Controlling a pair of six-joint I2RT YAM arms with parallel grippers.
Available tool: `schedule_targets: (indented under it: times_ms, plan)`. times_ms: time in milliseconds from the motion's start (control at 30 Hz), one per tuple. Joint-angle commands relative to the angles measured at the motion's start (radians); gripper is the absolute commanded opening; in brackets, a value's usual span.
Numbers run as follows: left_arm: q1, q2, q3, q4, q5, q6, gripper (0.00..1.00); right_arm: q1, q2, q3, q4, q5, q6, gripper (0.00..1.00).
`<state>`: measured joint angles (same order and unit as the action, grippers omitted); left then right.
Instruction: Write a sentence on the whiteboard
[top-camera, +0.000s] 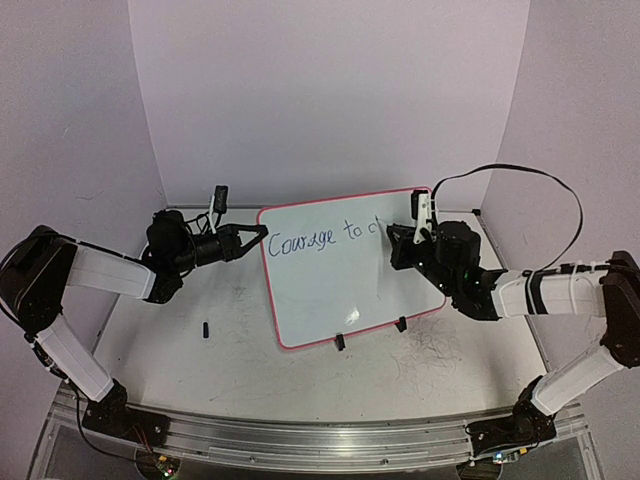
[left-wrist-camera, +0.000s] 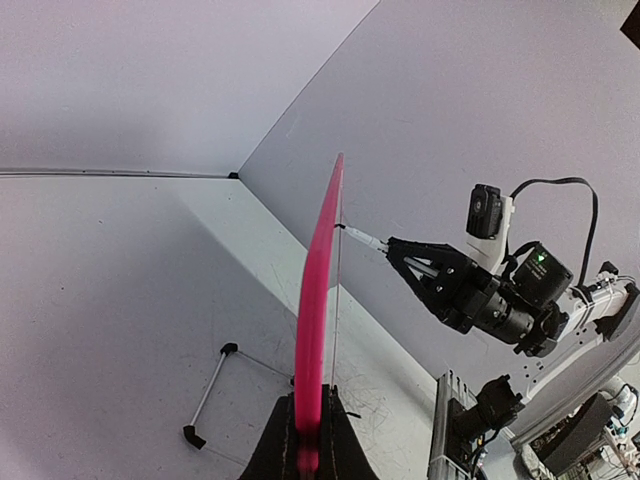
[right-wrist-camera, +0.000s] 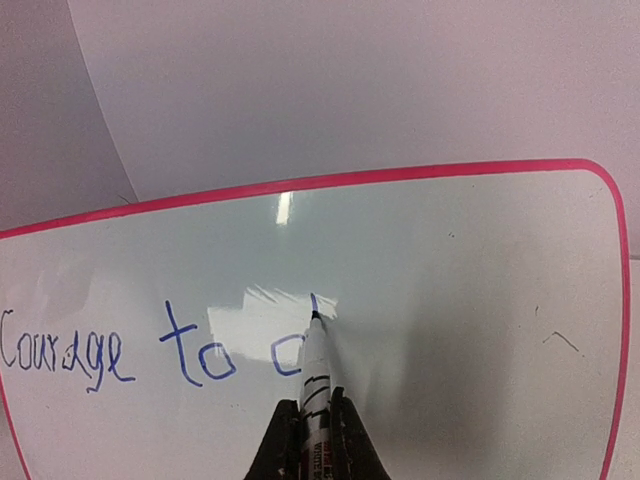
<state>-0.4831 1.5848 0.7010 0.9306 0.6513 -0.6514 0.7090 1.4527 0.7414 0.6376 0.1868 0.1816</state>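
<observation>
The whiteboard (top-camera: 340, 275) stands tilted on two black clip feet, its rim red-pink. My left gripper (top-camera: 262, 232) is shut on its left edge; in the left wrist view the pink rim (left-wrist-camera: 318, 300) runs up from between my left gripper's (left-wrist-camera: 310, 445) fingers. My right gripper (top-camera: 397, 240) is shut on a white marker (right-wrist-camera: 316, 375), whose tip touches the whiteboard (right-wrist-camera: 450, 300). The sentence (right-wrist-camera: 150, 350) reads "Courage to c" in blue, with a fresh upstroke at the tip. In the top view the sentence (top-camera: 320, 238) runs along the board's upper part.
A small black cap-like piece (top-camera: 206, 328) lies on the scuffed tabletop (top-camera: 230, 370) left of the board. A thin wire stand (left-wrist-camera: 212, 385) lies on the table behind the board. White walls enclose the back and sides. A rail (top-camera: 320, 435) runs along the near edge.
</observation>
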Motion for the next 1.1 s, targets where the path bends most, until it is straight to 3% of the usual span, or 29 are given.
schedule_targets:
  times_ms: [0,633,1067]
  plan:
    - [-0.032,0.013,0.028,-0.093,0.023,0.041,0.00,-0.003,-0.021,-0.028,-0.008,-0.008,0.020,0.00]
    - [-0.034,0.011,0.025,-0.099,0.021,0.044,0.00,-0.002,-0.059,-0.093,-0.023,-0.028,0.061,0.00]
    - [-0.037,0.008,0.023,-0.102,0.016,0.045,0.00,-0.002,-0.022,-0.031,0.013,-0.005,0.049,0.00]
